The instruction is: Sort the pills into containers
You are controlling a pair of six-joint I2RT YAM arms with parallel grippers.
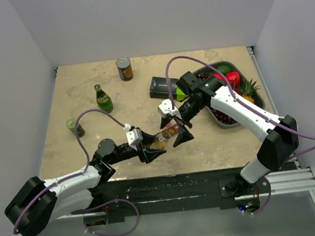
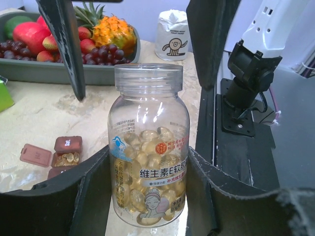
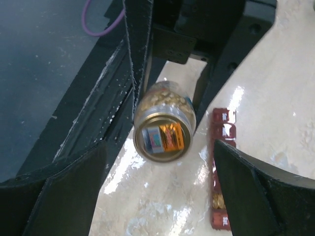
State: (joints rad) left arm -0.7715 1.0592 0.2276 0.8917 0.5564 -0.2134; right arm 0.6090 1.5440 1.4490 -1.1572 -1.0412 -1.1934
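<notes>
Over the beige table (image 1: 87, 97) I saw my left gripper (image 2: 147, 169) clamped on the closed pill bottle (image 2: 150, 142); my right gripper (image 3: 160, 189) stood wide, flanking its mouth, the containers (image 3: 222, 147) just beside

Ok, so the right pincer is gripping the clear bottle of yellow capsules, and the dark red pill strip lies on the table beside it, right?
Not quite. The left pincer is gripping the clear bottle, as the left wrist view shows; the right pincer stands open. The dark red pill strip does lie on the table beside it.
</notes>
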